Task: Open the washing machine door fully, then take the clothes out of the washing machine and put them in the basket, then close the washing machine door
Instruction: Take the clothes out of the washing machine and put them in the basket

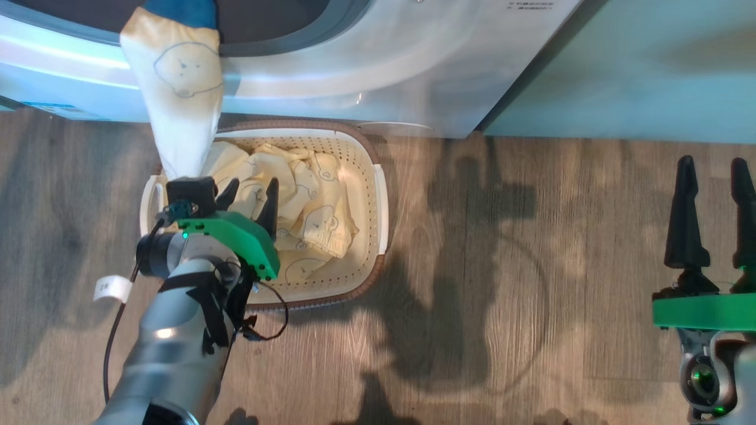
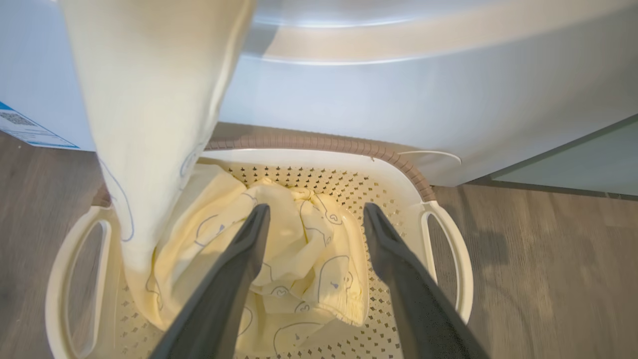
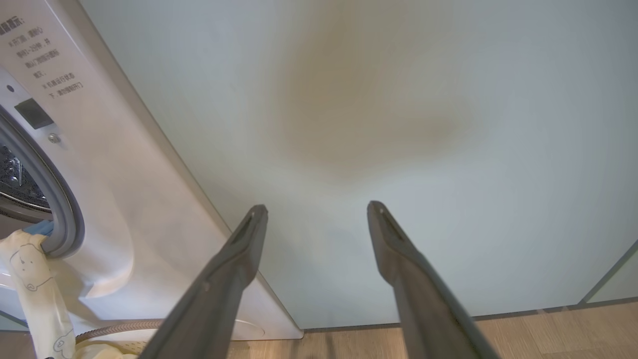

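left arm comes in from the lower left of the head view. left gripper (image 1: 253,183) is over the basket (image 1: 381,200), fingers spread wide and nothing clamped between them. in the left wrist view the left gripper (image 2: 316,207) points down at the heap of clothes (image 2: 299,249); cannot tell if the tips touch the fabric.

right gripper (image 1: 713,160) is at the lower right over bare wood floor (image 1: 502,265), well apart from the basket, fingers wide, holding nothing. in its own wrist view the right gripper (image 3: 317,207) faces a pale green cabinet panel (image 3: 398,124).

basket sits on the floor just in front of the washing machine (image 1: 413,71): brown rim (image 2: 349,145), white side handles, dotted walls. part of the rim also shows low in the right wrist view (image 3: 124,329).

clothes: a crumpled cream heap with bear faces (image 1: 313,200) lies inside the basket. one more piece (image 1: 183,100) hangs from the washer opening down into the left end of the basket, just beside the left wrist. its blue end is up at the opening, and its lower part (image 2: 149,99) drapes over the basket's left side.

washing machine: white front (image 2: 398,99), blue label (image 1: 53,109) low on the left. grey rubber seal (image 3: 65,199) and steel drum (image 3: 15,184) are visible, with the hanging piece (image 3: 35,279) coming out over the seal. cabinet panel (image 1: 620,71) stands to the right of the washer.
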Available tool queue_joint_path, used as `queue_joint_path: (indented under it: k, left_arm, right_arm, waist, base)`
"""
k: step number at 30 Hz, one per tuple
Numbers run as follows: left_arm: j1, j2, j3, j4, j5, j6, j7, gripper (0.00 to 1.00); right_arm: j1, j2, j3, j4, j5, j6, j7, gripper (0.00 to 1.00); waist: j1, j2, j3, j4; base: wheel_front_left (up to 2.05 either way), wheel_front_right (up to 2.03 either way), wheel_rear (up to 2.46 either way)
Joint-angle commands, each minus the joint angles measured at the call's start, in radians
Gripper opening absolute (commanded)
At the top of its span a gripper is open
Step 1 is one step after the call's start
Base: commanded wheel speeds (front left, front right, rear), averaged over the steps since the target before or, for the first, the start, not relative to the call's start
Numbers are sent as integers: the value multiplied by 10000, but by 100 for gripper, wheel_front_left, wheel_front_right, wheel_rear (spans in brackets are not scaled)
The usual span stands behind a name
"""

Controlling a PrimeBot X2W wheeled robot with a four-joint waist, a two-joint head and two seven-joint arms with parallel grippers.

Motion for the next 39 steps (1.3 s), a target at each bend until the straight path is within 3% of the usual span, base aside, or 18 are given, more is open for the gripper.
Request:
queue_joint_path:
  k: [1, 16, 28, 39]
  left_arm:
    - [123, 350, 131, -350, 73, -7, -63, 100]
    - [2144, 285, 447, -3578, 459, -9, -63, 100]
    - [4192, 187, 1064, -6570, 900, 39, -63, 100]
    - [5987, 182, 858, -8434, 1371, 159, -63, 100]
  right_arm:
    - [-22, -135, 110, -258, 58, 2, -67, 100]
    - [458, -135, -75, -74, -266, 2, -67, 100]
    - [1371, -135, 385, 306, -499, 2, -67, 100]
    - [2177, -135, 715, 568, -578, 2, -67, 100]
  waist:
    - [-1, 0, -65, 35]
    - [-1, 0, -1608, 479]
    - [-1, 0, -3406, 754]
    - [-1, 0, -4697, 868]
  base:
    - [0, 0, 0]
    - [0, 0, 0]
    - [0, 0, 0]
    - [0, 0, 0]
